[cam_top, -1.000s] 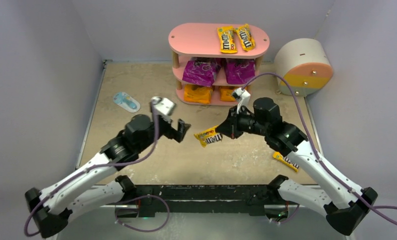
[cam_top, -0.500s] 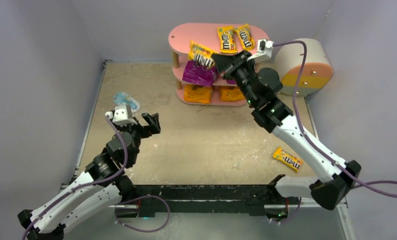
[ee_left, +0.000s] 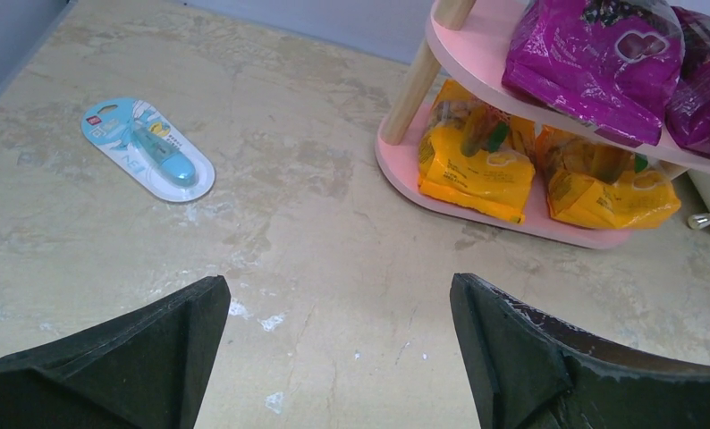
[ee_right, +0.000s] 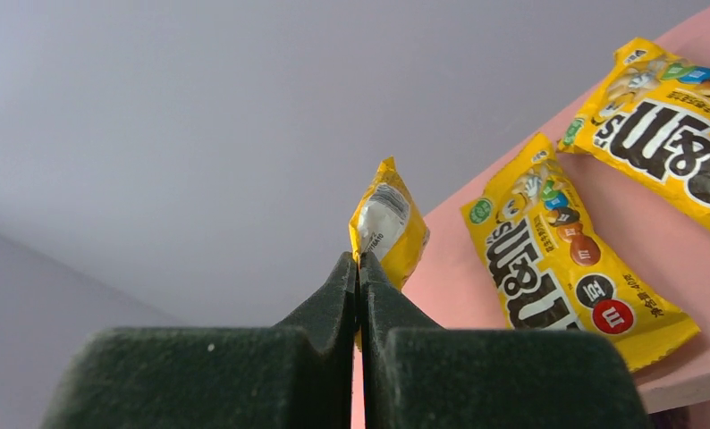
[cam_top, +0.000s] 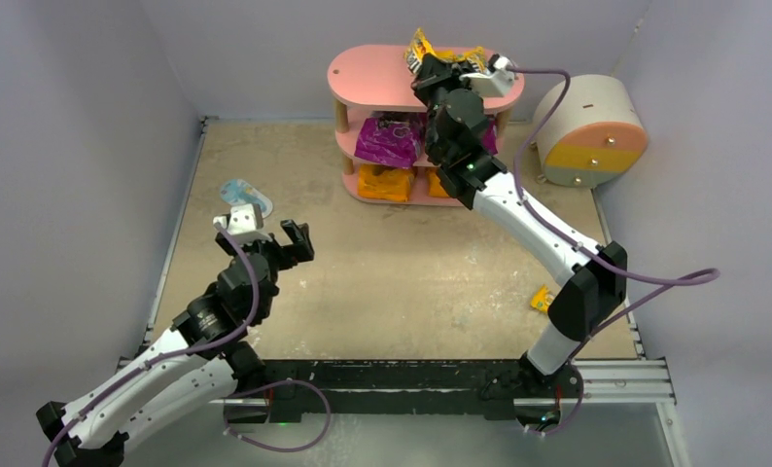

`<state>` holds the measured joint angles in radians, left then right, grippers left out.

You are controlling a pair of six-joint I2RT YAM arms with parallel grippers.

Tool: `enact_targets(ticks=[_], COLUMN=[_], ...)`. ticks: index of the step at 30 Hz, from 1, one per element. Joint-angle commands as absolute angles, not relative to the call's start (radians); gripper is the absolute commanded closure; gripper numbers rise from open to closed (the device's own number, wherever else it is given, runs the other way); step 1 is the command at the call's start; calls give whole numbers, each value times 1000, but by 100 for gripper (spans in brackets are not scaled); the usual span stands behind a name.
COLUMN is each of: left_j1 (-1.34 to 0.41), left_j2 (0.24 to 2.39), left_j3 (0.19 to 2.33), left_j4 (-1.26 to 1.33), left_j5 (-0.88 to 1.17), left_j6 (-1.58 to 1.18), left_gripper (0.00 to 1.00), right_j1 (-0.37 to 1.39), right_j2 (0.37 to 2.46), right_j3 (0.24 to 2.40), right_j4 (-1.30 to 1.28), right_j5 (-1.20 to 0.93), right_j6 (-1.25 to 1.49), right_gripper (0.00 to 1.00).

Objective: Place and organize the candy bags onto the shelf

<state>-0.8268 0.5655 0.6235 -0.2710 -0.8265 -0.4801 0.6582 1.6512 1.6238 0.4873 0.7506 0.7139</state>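
Right fingers (ee_right: 320, 308) — tight on yellow packet (ee_right: 387, 223)

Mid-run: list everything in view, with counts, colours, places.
shelf: 1, pink, three-tier, back of table
magenta bags: 2, magenta, middle tier
orange bags: 2, orange, bottom tier
yellow M&M's packets: 4, yellow; two flat on top board, one held over it, one on table right
blue-white packet: 1, pale blue, table left
drawer unit: 1, cream, right of shelf
left gripper: 1, black, open, over table
right gripper: 1, black, shut on yellow packet
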Motion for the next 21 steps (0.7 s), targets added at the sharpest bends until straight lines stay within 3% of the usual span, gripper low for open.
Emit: enact_targets(ticks=[1,12,21], left_j1=[-827,-827,-827], left_j2=[551,548,572], left_j3=[632,630,642], left_j4=[-259,-258,-274], left_j5=[-844,-841,-836], left_j6=[-497,-502,-508], left_gripper=[0,0,0], right_j1=[661,661,663], right_j2=[1664,1666,1637], right_j3=[1712,1672,1619], right_j4=[481,382,414], right_j5=[841,796,764], right_j6=[723,844,845], right_gripper=[100,99,76])
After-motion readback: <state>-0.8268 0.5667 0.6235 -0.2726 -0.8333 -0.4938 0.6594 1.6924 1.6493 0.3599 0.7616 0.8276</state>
